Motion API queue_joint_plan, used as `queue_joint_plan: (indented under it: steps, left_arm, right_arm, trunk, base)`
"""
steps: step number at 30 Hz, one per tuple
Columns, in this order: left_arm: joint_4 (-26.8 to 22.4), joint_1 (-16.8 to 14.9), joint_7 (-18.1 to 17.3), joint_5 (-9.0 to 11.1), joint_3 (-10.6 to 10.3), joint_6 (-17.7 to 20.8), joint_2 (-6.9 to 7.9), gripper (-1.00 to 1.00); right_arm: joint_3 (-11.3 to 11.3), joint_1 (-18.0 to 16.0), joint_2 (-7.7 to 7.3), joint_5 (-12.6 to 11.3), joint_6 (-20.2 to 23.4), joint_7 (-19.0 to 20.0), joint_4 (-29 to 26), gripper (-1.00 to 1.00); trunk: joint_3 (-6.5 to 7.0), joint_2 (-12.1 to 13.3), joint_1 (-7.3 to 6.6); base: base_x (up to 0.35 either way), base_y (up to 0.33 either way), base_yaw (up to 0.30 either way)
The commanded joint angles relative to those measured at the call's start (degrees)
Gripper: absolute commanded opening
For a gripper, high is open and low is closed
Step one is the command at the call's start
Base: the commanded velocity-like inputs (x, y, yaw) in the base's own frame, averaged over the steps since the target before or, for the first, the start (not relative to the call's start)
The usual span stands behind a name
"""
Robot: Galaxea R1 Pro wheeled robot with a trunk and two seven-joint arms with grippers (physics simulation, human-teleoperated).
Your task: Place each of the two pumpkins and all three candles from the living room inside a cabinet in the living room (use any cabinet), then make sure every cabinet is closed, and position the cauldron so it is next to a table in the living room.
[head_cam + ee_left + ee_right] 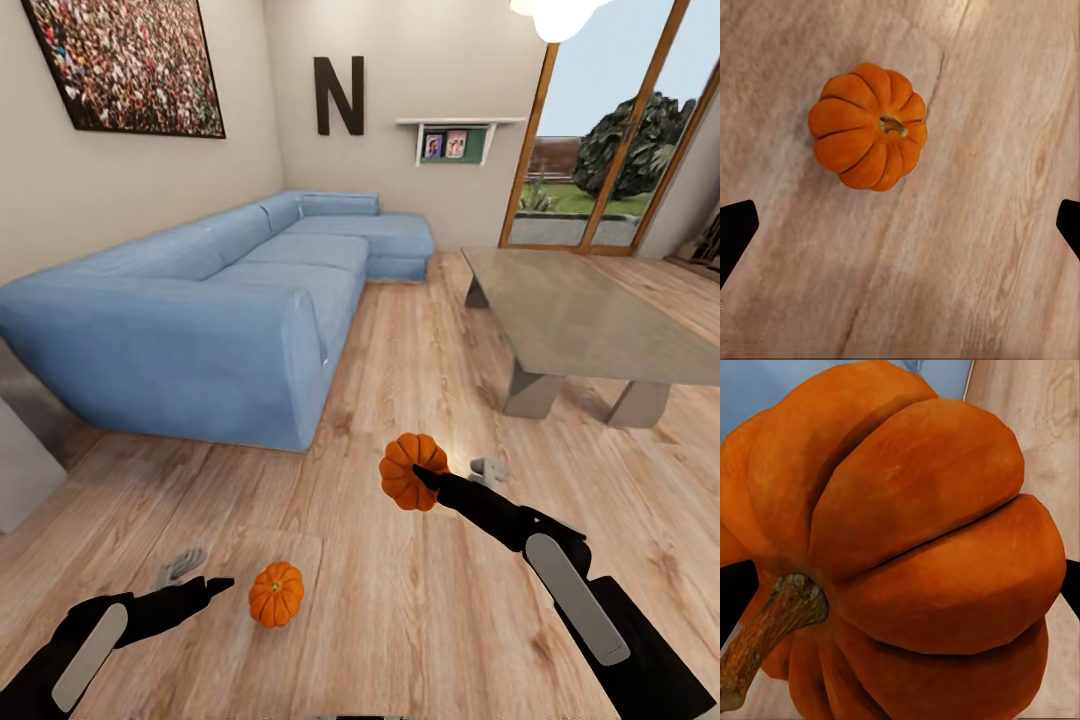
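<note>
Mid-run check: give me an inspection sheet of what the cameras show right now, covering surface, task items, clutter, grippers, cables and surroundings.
Surface: light wood plank floor.
Job's things: one pumpkin held in the right gripper, lifted off the floor; second pumpkin sits on the floor, stem up, just beyond the left gripper. Candles, cabinet, cauldron: nothing seen.
Clutter: nothing seen.
Grippers: right shut on the held pumpkin; left open, fingertips wide apart and clear of the floor pumpkin.
Cables: nothing seen.
Surroundings: blue corner sofa to the left, low grey table to the right, glass doors behind it, letter N and a wall shelf on the far wall.
</note>
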Motion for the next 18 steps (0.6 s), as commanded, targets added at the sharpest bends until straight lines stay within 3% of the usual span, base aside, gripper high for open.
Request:
queue_joint_plan:
  steps: [1,18]
  left_arm:
    - [-0.02,-0.03,-0.10,0.03,-0.08,0.16,0.04,1.00]
    - [-0.02,-0.01,-0.22,0.04,-0.30,0.16,-0.03,1.00]
  right_arm:
    - [0.10,-0.05,-0.05,-0.77,0.01,-0.64,-0.09,-1.00]
    - [0.10,-0.05,-0.10,-0.84,0.02,-0.57,-0.13,-1.00]
  trunk:
    - [-0.28,-0.04,0.01]
    - [-4.04,-0.27,0.45]
  base:
    - [0.000,0.000,0.000]
    - [0.000,0.000,0.000]
